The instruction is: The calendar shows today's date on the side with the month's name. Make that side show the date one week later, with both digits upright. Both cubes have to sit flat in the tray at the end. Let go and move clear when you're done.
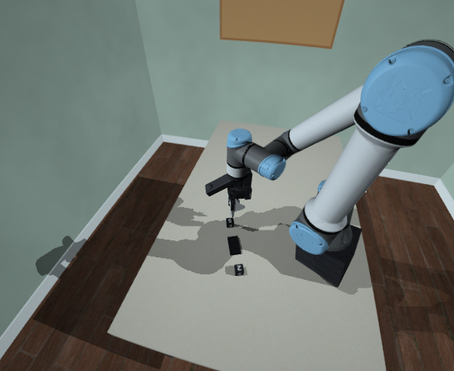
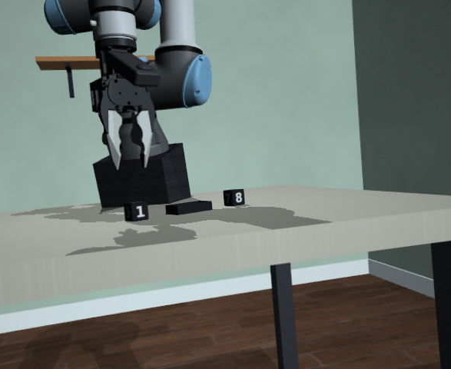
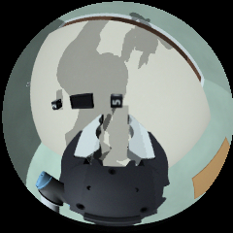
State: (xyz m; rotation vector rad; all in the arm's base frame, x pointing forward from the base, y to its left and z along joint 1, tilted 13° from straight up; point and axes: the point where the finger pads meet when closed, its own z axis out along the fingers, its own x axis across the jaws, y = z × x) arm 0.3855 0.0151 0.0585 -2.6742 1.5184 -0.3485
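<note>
A black cube (image 1: 230, 222) (image 2: 136, 211) (image 3: 116, 101) lies on the table, a 5 on top and a 1 facing the exterior camera. A second black cube (image 1: 239, 269) (image 2: 233, 197) (image 3: 56, 104) lies beyond the tray's other end, a 2 on top and an 8 facing the exterior camera, with a dim 7 on the adjoining side. The small black tray (image 1: 234, 245) (image 2: 188, 207) (image 3: 82, 101) lies between them and holds no cube. No month name is readable. My gripper (image 1: 232, 216) (image 2: 130, 167) (image 3: 116, 115) is partly open, empty, above and close to the 5-topped cube.
The arm's black base block (image 1: 326, 259) (image 2: 134, 184) stands on the table (image 1: 258, 311) (image 2: 336, 206), to the right of the tray in the top view. A brown board (image 1: 281, 22) is on the wall behind. Arm shadows cross the tray area.
</note>
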